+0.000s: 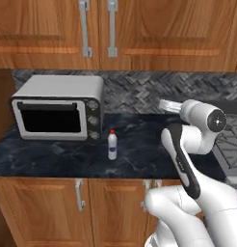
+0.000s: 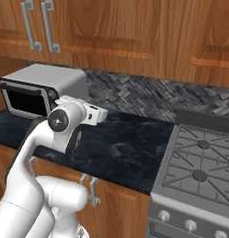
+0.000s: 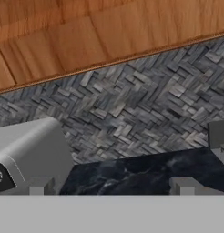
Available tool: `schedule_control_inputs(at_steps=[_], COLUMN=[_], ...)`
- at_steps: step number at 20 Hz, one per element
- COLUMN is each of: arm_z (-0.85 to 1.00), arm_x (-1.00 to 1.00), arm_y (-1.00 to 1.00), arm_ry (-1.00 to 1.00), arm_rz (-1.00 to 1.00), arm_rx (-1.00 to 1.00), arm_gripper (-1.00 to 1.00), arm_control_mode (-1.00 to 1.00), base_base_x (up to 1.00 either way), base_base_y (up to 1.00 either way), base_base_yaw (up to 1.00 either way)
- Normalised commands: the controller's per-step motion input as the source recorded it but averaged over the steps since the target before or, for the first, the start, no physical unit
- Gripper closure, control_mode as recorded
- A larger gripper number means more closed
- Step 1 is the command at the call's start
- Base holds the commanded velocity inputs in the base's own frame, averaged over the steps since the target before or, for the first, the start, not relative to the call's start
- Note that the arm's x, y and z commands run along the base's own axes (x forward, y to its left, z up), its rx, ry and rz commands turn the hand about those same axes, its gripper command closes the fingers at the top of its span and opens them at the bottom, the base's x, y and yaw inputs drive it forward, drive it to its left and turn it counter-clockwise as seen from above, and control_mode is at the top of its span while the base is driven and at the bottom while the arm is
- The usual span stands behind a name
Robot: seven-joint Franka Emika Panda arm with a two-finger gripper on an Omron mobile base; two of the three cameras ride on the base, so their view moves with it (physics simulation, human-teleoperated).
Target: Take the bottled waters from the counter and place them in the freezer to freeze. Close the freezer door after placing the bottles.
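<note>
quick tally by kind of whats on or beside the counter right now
bottles: 1, white with a red cap
toaster ovens: 1
stoves: 1
total: 3

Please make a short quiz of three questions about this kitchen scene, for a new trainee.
1. True or false: the gripper is shut on the bottle.
2. The bottle stands on the counter beside which appliance? A) toaster oven B) kettle C) blender
3. Fill in: the bottle's cap is ____.

Key: 1 false, the jaws are open and hold nothing, up above the counter. 2 A, the toaster oven. 3 red.
</note>
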Motion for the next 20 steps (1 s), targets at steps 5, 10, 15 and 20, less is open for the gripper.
schedule_control_inputs(at_steps=[5,10,15,20], arm_z=[0.0,0.0,0.0,0.0], arm_x=[0.0,0.0,0.0,0.0], arm_y=[0.0,0.0,0.0,0.0], arm_ry=[0.0,0.0,0.0,0.0], arm_rz=[0.0,0.0,0.0,0.0], arm_rx=[0.0,0.0,0.0,0.0], arm_gripper=[-1.0,-1.0,-1.0,-1.0], arm_control_mode=[1.0,1.0,1.0,1.0], base_base_x=[0.4,0.64,0.41,-0.05], base_base_y=[0.14,0.0,0.15,0.89], base_base_yaw=[-0.07,-0.33,-0.13,0.01])
